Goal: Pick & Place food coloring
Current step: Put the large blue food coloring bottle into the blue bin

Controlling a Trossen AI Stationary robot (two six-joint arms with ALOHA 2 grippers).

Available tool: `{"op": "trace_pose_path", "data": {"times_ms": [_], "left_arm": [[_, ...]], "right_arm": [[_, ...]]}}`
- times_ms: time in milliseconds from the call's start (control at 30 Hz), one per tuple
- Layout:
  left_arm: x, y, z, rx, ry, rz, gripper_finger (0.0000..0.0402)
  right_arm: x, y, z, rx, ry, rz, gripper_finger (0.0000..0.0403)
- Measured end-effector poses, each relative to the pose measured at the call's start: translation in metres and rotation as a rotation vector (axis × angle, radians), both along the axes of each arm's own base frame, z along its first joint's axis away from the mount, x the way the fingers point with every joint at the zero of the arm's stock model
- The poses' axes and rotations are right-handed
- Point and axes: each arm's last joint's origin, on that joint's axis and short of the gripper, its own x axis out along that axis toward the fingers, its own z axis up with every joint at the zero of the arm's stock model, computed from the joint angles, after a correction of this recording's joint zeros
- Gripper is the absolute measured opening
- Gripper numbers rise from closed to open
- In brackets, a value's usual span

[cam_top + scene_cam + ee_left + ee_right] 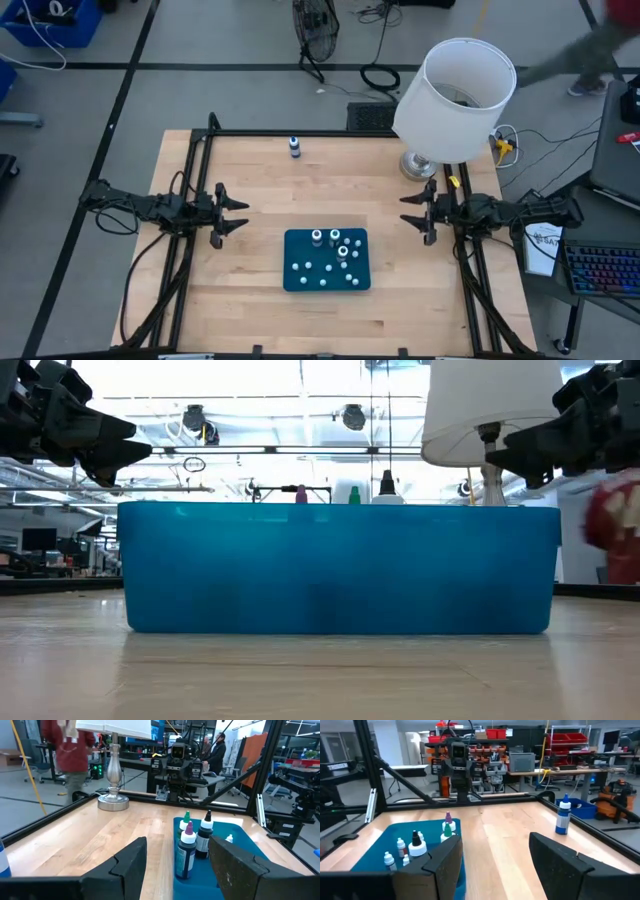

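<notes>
left end effector (237, 212) open, empty | right end effector (412, 210) likewise | lamp (455, 100) near right arm | lone bottle (294, 147), perhaps blue

Grey floor (240, 40) with cables; white-shaded lamp (455, 100) (table's far corner); red storage bins (572, 739) behind.

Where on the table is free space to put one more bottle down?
Bare wood lies between the lone blue-capped bottle and the blue tray, and between each arm's open jaws and the tray. It is crowded inside the tray and near the lamp base.
</notes>
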Motion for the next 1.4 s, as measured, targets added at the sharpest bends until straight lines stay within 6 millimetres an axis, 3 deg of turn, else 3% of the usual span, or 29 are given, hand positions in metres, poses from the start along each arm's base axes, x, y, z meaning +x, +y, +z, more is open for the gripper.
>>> {"op": "trace_pose_path", "data": {"times_ms": [500, 667, 833, 1000, 1200, 1400], "left_arm": [[0.000, 0.000, 0.000, -0.007, -0.004, 0.000, 0.0214], [-0.001, 0.000, 0.009, -0.164, -0.105, -0.008, 0.0214], [-0.001, 0.000, 0.011, -0.169, -0.116, -0.006, 0.0214], [0.000, 0.008, 0.013, -0.239, -0.131, 0.222, 0.0214], [0.003, 0.023, 0.073, -0.223, 0.018, 0.451, 0.0214], [0.040, 0.055, 0.150, -0.234, 0.336, 0.571, 0.0214]], "right_arm": [[0.000, 0.000, 0.000, 0.001, -0.004, 0.006, 0.0219], [0.000, 0.000, 0.000, 0.001, -0.004, 0.006, 0.0221], [0.000, 0.000, 0.000, 0.001, -0.004, 0.006, 0.0217], [0.000, 0.000, 0.000, 0.001, -0.004, 0.006, 0.0216], [0.000, 0.000, 0.000, 0.001, -0.004, 0.006, 0.0219], [0.000, 0.000, 0.000, 0.001, -0.004, 0.006, 0.0216]]}}
